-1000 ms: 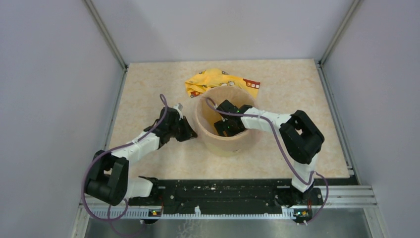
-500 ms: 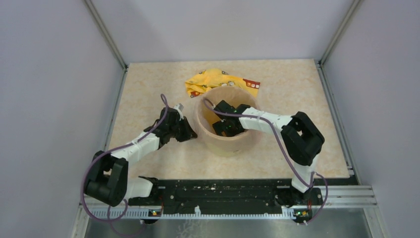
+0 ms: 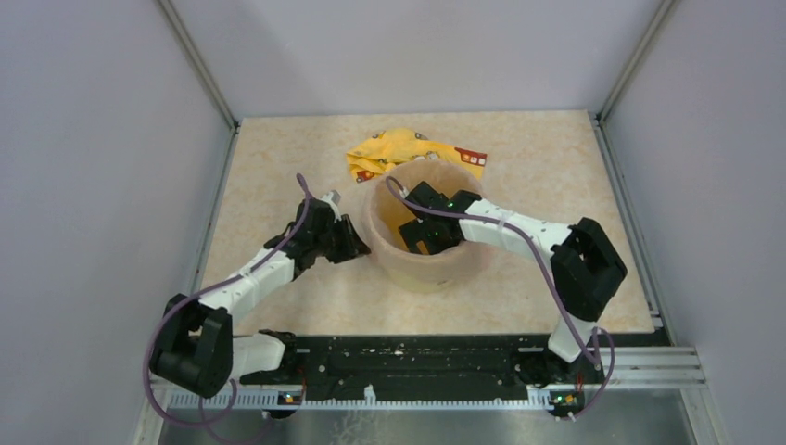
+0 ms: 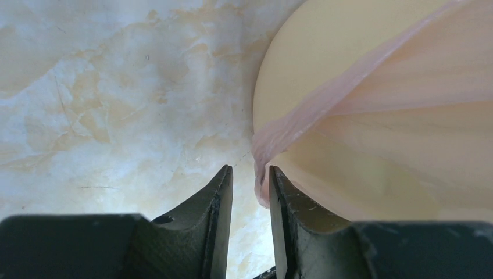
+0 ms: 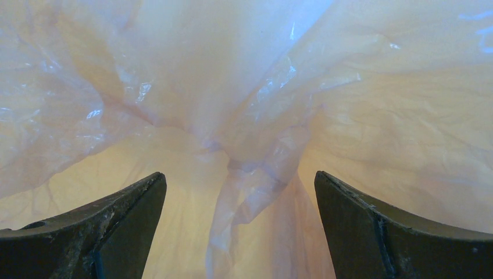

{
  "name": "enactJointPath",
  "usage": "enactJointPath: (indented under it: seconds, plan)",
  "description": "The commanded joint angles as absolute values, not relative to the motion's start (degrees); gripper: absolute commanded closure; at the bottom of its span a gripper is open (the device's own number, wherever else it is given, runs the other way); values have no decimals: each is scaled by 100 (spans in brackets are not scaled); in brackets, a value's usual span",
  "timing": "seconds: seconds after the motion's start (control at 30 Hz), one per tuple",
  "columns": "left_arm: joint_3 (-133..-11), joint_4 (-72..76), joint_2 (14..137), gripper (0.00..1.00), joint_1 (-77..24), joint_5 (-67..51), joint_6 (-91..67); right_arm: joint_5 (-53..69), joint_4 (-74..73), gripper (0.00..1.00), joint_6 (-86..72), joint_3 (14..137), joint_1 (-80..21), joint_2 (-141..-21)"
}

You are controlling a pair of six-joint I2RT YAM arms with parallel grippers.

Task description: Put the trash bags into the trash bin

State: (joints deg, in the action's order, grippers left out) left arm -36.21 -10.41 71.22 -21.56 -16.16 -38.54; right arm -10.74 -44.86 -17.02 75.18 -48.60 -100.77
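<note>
- Pink trash bag (image 5: 174, 70) sits in the trash bin (image 3: 434, 271), edge over the rim.
- Our right gripper (image 5: 239, 174) is wide open inside, holding nothing.
- Our left gripper (image 4: 250, 171) is a little open, bag edge between its fingers.

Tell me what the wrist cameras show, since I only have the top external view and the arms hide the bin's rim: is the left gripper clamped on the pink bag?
Observer: No. In the left wrist view the left gripper has its jaws a little apart, with the table showing through the gap. The edge of the pink bag hangs at the tip of one finger, outside the bin.
Operator: And the right gripper, down in the bin?
Observer: The right gripper stands wide open, gripping nothing.
Operator: What is in front of it?
Observer: Crinkled bag film fills its view, with a twisted strand between the fingers, touching neither.
</note>
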Motion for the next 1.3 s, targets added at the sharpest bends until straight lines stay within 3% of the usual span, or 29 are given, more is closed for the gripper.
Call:
enactJointPath:
  seconds: [0.0, 0.43, 0.9, 1.27]
  plan:
    - [-4004, -1191, 6765, 64, -2182, -1420, -3707, -1111, -4565, 1, -1818, 7701, -4820, -9527]
    - [-4345, -1506, 6640, 62, -2188, -1248, -3550, -834, -4550, 2, -1915, 7749, -4816, -9229]
    - [-4480, -1434, 6697, 62, -2222, -1488, -3487, -611, -4746, 3, -1820, 8352, -4773, -10288]
    - [-4470, -1420, 6654, 62, -2249, -1485, -3463, -685, -5074, 6, -1847, 8629, -4830, -9886]
